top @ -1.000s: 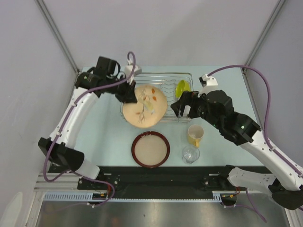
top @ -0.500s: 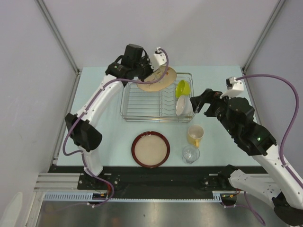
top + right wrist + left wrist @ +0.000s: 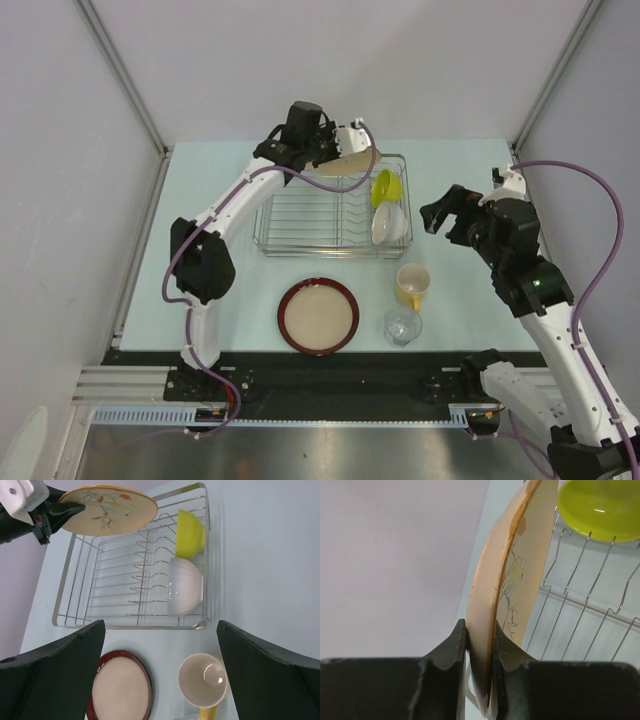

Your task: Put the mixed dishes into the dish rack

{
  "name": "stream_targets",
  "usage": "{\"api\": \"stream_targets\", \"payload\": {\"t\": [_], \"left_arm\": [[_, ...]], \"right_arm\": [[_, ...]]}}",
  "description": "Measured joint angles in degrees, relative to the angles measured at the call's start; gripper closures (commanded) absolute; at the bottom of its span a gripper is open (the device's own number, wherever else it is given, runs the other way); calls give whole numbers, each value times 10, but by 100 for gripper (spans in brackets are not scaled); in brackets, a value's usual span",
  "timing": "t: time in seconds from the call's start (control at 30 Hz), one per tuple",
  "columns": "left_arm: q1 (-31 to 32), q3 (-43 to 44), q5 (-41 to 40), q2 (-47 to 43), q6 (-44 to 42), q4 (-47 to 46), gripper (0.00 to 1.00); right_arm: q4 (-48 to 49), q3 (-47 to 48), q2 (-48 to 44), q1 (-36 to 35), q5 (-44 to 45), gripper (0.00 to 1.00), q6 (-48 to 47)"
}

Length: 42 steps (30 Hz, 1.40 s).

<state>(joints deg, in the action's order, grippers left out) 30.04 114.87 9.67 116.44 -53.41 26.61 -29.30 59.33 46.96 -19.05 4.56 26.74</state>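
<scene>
My left gripper [image 3: 337,152] [image 3: 480,630] is shut on the rim of the tan leaf-patterned plate [image 3: 355,162] [image 3: 520,565] [image 3: 107,510], holding it tilted on edge over the far end of the dish rack [image 3: 300,243] [image 3: 130,626]. At the rack's right end the lime-green bowl [image 3: 385,187] [image 3: 600,507] [image 3: 190,532] and the white bowl [image 3: 390,225] [image 3: 184,587] stand on their sides. On the table in front lie the dark-red-rimmed plate [image 3: 318,316] [image 3: 120,687], yellow mug [image 3: 412,285] [image 3: 202,680] and clear glass [image 3: 403,326]. My right gripper [image 3: 443,213] [image 3: 160,630] hangs open and empty, right of the rack.
Grey walls and slanted metal frame posts [image 3: 120,75] enclose the pale blue table [image 3: 220,280] on the left, back and right. A black rail [image 3: 330,372] with both arm bases runs along the near edge.
The left arm carried the leaf plate from over the rack's front left to its far end and tipped it on edge. The right gripper drew back to the right, away from the rack.
</scene>
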Motion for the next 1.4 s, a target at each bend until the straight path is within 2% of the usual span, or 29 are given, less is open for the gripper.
{"api": "stream_targets", "payload": {"t": [0.17, 0.43, 1.4], "left_arm": [[6, 2, 3, 16, -12, -3, 99], [11, 11, 15, 18, -12, -3, 100], [38, 21, 30, 17, 0, 22, 100]], "right_arm": [[13, -10, 11, 30, -47, 0, 2], [23, -24, 22, 37, -78, 0, 2], [31, -48, 22, 39, -96, 0, 2]]}}
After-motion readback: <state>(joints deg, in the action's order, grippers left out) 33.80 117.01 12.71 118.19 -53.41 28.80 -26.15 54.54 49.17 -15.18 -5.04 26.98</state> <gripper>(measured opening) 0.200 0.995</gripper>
